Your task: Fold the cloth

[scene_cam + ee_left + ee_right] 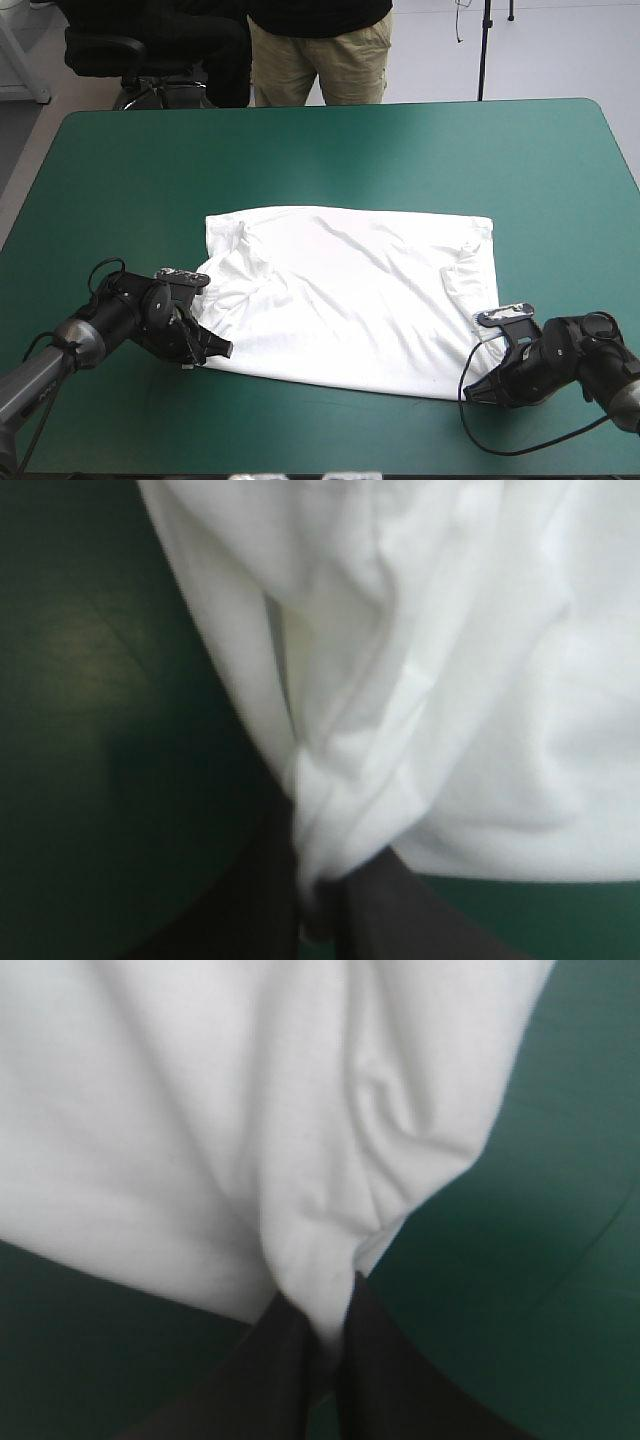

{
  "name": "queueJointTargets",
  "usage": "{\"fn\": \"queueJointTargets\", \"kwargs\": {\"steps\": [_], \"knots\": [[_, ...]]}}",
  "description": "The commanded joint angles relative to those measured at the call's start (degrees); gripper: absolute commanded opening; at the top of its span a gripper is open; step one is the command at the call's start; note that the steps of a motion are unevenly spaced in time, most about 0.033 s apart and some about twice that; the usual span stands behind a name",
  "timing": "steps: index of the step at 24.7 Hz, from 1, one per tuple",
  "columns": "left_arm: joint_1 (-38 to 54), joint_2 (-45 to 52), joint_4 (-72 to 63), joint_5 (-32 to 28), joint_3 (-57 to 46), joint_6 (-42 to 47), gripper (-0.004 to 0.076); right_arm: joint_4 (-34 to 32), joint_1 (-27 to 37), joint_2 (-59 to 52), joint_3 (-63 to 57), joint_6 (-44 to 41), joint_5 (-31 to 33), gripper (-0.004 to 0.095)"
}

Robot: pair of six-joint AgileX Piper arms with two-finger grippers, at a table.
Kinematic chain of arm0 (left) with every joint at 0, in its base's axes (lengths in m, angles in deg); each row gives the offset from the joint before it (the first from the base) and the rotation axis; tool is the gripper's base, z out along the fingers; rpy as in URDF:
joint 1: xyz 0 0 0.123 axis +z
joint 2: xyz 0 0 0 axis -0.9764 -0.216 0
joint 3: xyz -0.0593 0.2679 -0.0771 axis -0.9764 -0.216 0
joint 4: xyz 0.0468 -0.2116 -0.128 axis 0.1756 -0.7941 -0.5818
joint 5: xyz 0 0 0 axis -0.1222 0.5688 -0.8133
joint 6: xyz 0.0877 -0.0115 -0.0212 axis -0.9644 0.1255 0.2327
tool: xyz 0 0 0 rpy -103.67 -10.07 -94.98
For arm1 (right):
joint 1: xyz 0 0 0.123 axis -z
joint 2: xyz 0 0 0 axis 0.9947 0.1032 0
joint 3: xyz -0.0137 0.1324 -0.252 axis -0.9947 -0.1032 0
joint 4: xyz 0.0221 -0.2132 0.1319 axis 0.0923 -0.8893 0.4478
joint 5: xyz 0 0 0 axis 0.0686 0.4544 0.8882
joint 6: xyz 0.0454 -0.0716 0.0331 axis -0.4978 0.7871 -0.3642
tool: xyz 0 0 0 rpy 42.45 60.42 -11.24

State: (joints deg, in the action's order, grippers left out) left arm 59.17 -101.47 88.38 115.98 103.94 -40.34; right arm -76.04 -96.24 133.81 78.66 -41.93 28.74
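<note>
While spread mostly flat over the middle of the teal-green table (330, 150), closer to its near edge: white T-shirt (350, 300), puckered at both near corners. Left gripper (222, 350) all but closed on the near-left corner, cloth pinched between black fingers. Right gripper (472, 392) likewise clamped on the near-right corner. Pinched corners seemingly low against the cover; hard to judge.

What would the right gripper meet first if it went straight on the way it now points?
The T-shirt: the right gripper has its jaws shut on a corner of it, and the white cloth spreads directly ahead over the teal-green table.
</note>
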Motion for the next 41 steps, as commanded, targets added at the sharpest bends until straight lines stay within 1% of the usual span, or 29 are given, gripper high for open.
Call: {"fn": "queueJointTargets", "kwargs": {"steps": [1, 2, 5, 9, 10, 12, 13, 15, 16, 17, 18, 19, 20, 24, 29, 31, 35, 41], "knots": [[0.07, 1.43, 8.35, -0.78, -1.22, 1.16, -0.0015, 1.95, -0.04, -2.40, -0.31, 0.55, 1.61, -0.0013], [0.07, 2.78, 8.85, -0.22, -1.05, 1.39, -0.0015, 1.27, -0.04, -3.59, -0.31, -0.26, 3.03, -0.0013], [0.07, 9.56, 10.39, 3.29, 0.81, 1.51, -0.0015, -0.79, -0.04, -12.24, 1.32, -2.79, 9.57, -0.0013], [0.07, 14.43, 10.86, 5.42, 3.51, 1.26, -0.0015, -1.06, -0.04, -17.08, 4.63, -3.49, 15.08, -0.0013], [0.07, 16.07, 10.75, 5.52, 4.89, 0.84, -0.0015, -1.41, -0.04, -18.10, 6.99, -3.49, 17.27, -0.0018], [0.07, 16.47, 10.87, 5.32, 7.32, 0.84, -0.0015, -1.91, -0.04, -18.35, 10.56, -3.62, 17.77, -0.0018], [0.07, 16.09, 10.87, 4.40, 8.60, 0.30, -0.0015, -2.04, -0.04, -18.35, 12.67, -3.90, 16.82, -0.0018], [0.07, 15.35, 10.87, -0.26, 10.31, 0.14, -0.0015, -4.08, -0.04, -17.49, 16.65, -5.29, 13.58, -0.0018], [0.07, 14.92, 10.87, -1.68, 11.03, 0.54, -0.0015, -4.88, -0.04, -16.78, 17.76, -5.53, 12.90, -0.0017], [0.07, 13.39, 10.87, -4.63, 12.13, 1.11, -0.0015, -5.69, -0.04, -14.92, 19.50, -5.84, 11.71, -0.0017], [0.07, 12.58, 10.87, -5.63, 12.69, 1.19, -0.0015, -5.69, -0.04, -13.74, 20.21, -5.84, 10.75, -0.0017], [0.07, 10.04, 10.70, -7.43, 14.11, 1.65, -0.0015, -5.69, -0.04, -11.11, 21.31, -5.28, 8.52, -0.0017], [0.07, 7.71, 10.70, -7.72, 15.69, 1.65, -0.0015, -5.85, -0.04, -8.54, 22.03, -5.19, 6.19, -0.0018], [0.91, 2.83, 11.06, -9.20, 20.14, 2.85, -0.0014, -7.35, -0.04, -2.39, 24.29, -5.46, 0.89, -0.0018], [4.36, -2.47, 9.78, -13.04, 26.30, 2.74, -0.0014, -8.00, 1.38, 4.94, 29.01, -5.46, -5.03, -0.0018], [4.93, -4.40, 9.88, -13.60, 28.09, 2.64, -0.0015, -8.00, 2.58, 8.22, 31.46, -4.99, -6.71, -0.0018], [4.93, -8.77, 9.37, -14.71, 31.03, 2.64, -0.0015, -6.80, 4.33, 14.44, 36.94, -4.31, -7.02, -0.0018], [4.93, -15.09, 8.05, -20.44, 33.37, 2.98, -0.0015, -3.26, 7.28, 22.27, 44.49, -1.11, -7.10, -0.0018]]}}
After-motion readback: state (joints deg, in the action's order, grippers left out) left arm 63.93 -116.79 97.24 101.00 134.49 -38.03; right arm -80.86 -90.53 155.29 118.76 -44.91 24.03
